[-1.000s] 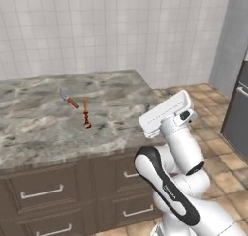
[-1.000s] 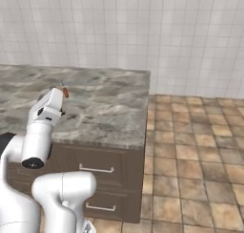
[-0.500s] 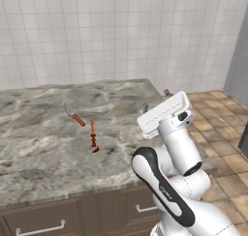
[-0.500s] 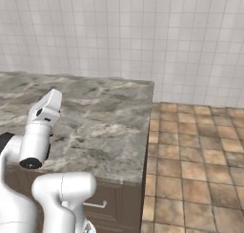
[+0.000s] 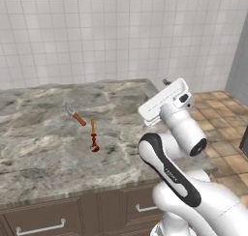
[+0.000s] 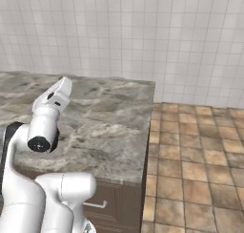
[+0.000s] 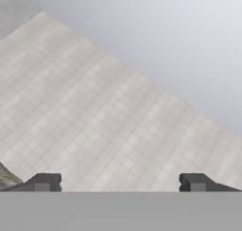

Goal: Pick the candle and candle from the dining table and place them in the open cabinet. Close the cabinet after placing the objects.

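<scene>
- While the drawer fronts (image 5: 58, 220) under the dining table (image 5: 38, 153) are all shut, so whatever's in them can't be seen, the marble top itself carries just a couple of small things in the left base view.
- Gripper (image 7: 118, 182) is spread wide: in the hand view the two dark finger tips (image 7: 45, 182) sit far apart at the bottom with nothing between them, pointing up at the white tiled wall (image 7: 104, 116).
- It's holding nothing and touching nothing, just raised in the air above the table's right end.
- Orange taper candle (image 5: 93, 136) lies flat on the marble, dark red base toward the camera, well apart from the gripper, off to its left and lower down.
- Knife (image 5: 74, 114) with the orange handle lies just beside the candle, a bit further back and left, not touching it.
- Couldn't spot the stubby beige candle.
</scene>
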You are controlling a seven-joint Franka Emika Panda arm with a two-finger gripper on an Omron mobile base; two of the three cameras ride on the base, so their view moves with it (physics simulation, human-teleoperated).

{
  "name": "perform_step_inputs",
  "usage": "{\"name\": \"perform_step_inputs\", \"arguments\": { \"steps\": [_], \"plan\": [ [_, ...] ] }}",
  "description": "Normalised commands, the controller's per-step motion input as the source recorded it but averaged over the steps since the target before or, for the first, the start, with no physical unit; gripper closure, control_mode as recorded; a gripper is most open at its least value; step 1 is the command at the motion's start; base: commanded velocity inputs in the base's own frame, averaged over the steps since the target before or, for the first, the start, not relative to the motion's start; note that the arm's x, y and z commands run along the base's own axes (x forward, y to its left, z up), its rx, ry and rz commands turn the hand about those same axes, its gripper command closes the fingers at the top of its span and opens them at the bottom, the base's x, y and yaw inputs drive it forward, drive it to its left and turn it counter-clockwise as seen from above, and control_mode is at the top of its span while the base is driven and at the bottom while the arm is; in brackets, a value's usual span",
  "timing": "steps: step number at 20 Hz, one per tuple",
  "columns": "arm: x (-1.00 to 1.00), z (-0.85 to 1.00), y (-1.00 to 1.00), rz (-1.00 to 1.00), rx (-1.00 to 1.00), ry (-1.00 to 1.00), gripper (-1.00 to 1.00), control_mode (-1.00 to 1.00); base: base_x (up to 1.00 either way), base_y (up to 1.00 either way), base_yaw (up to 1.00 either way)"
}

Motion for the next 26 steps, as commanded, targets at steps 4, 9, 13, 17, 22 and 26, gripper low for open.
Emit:
{"name": "perform_step_inputs", "arguments": {
  "steps": [4, 9, 13, 17, 22, 26],
  "plan": [
    [0.7, 0.03, 0.0, 0.06, -0.01, 0.48, -1.0, -1.0, 0.0, 0.0, 0.0],
    [0.39, 0.0, 0.0, 0.1, -0.1, 0.59, -1.0, -1.0, 0.0, 0.0, 0.0],
    [0.01, -0.01, -0.02, 0.19, -0.13, 0.56, -1.0, -1.0, 0.0, 0.0, 0.0],
    [0.0, -0.27, -0.02, 0.26, -0.17, 0.63, -1.0, -1.0, 0.0, 0.0, 0.0],
    [-0.01, -0.35, 0.01, 0.2, -0.1, 0.27, -1.0, -1.0, 0.0, 0.0, 0.0],
    [-0.07, -0.38, 0.0, 0.02, 0.0, 0.03, -1.0, -1.0, 0.0, 0.0, 0.0]
  ]
}}
